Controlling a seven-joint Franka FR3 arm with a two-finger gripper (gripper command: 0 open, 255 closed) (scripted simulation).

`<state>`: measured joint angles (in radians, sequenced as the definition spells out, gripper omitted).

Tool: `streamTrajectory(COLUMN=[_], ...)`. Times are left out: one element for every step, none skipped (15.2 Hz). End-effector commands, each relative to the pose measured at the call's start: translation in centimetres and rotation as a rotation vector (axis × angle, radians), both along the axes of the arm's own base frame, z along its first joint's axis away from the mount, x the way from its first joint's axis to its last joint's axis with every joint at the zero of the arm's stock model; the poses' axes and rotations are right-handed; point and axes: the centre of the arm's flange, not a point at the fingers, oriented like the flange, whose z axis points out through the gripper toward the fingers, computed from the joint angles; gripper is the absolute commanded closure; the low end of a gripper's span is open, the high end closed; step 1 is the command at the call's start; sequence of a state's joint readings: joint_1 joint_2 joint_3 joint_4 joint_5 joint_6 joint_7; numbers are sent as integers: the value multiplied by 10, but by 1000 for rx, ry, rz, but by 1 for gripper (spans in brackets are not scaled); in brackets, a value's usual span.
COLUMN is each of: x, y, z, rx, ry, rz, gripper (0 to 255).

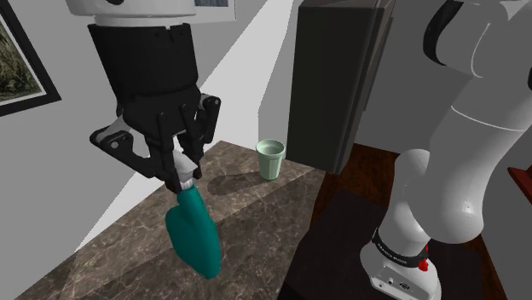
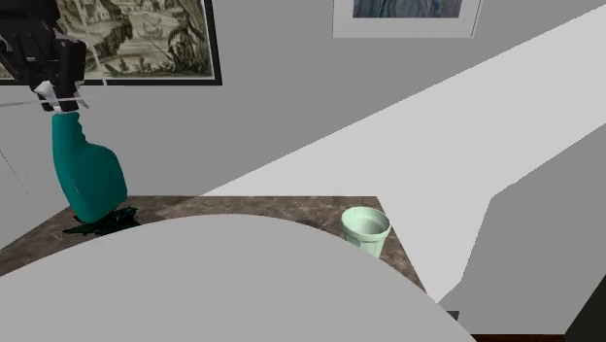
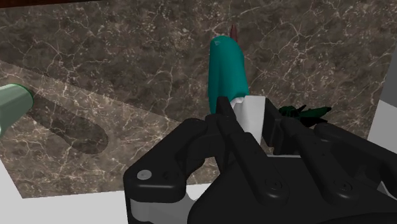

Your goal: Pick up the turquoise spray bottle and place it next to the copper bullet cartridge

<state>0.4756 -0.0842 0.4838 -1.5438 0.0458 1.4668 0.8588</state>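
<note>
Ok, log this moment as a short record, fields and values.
gripper: shut on the spray bottle's white head
spray bottle: teal body, hanging tilted over the counter
counter: dark brown, marbled
cup: pale green, upright, apart from the bottle
dark green object: on the counter by the bottle's base

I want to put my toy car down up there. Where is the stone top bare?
Bare: the wide stretch of stone top between the pale green cup and the teal spray bottle held in the gripper. Crowded: beside the bottle, where a dark green leafy thing lies.
</note>
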Motion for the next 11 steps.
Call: streamTrajectory(x=[-1,-1,-1,-1,-1,-1,-1,-1,-1,-1,-1], y=[-1,-1,-1,-1,-1,-1,-1,-1,-1,-1,-1], z=[-11,-16,-22,-27,-32,-38,-43,-48,-53,-59,-64], rx=[0,0,0,0,0,0,0,0,0,0,0], ry=[0,0,0,0,0,0,0,0,0,0,0], rz=[0,0,0,0,0,0,0,0,0,0,0], gripper=[255,255,255,255,255,255,255,255,255,255,255])
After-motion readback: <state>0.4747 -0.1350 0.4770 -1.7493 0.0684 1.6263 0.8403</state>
